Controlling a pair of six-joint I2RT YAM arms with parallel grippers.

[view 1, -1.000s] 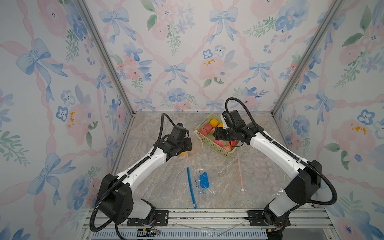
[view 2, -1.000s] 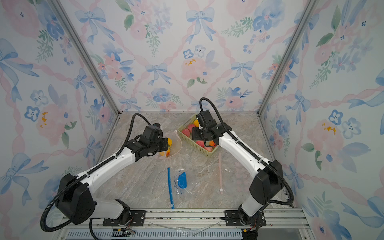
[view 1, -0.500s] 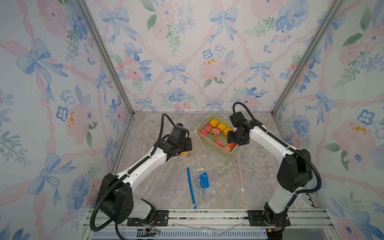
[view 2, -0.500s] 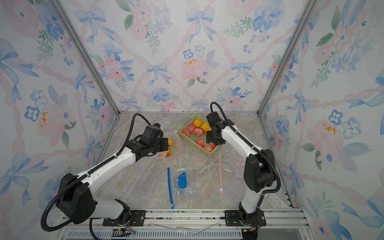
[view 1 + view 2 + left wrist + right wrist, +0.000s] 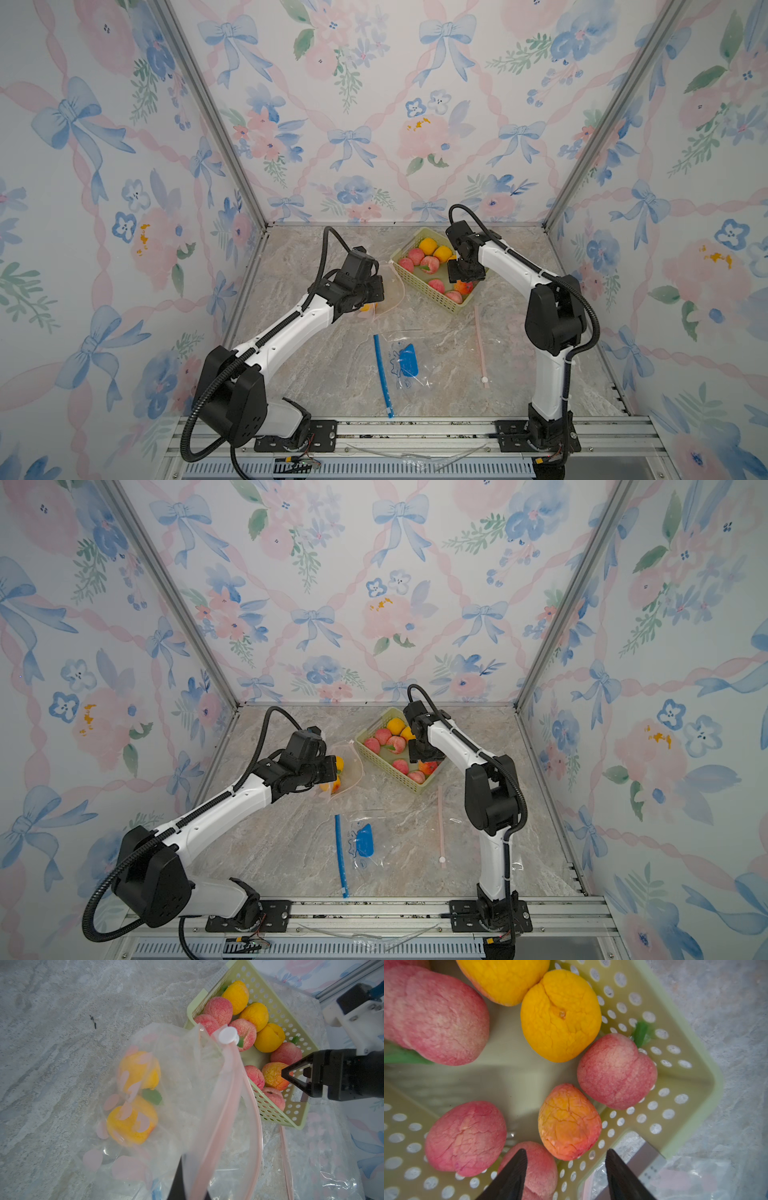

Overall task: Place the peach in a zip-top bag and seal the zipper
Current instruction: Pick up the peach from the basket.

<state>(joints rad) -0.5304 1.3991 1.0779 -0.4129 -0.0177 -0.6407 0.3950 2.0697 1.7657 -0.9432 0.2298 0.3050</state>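
My left gripper [image 5: 375, 291] is shut on the rim of a clear zip-top bag [image 5: 187, 1084] with a pink zipper and a white slider [image 5: 228, 1035], and holds it up off the table. Two yellow peaches [image 5: 138, 1072] lie inside the bag. My right gripper [image 5: 566, 1152] hangs open over the near-right end of the pale green basket [image 5: 440, 297], empty. Just ahead of its tips sits an orange-red peach [image 5: 569, 1122], with pink peaches [image 5: 616, 1070] around it. Both top views show the right gripper [image 5: 424, 756] above the basket.
The basket holds several pink and yellow peaches [image 5: 428, 245]. A flat bag with a blue zipper [image 5: 382, 374] lies in the front middle of the table. Another flat bag with a pink zipper strip [image 5: 481, 345] lies near the right arm's base.
My right gripper has swung from the basket's middle to its near-right end and come lower. The left arm and the held bag have stayed put.
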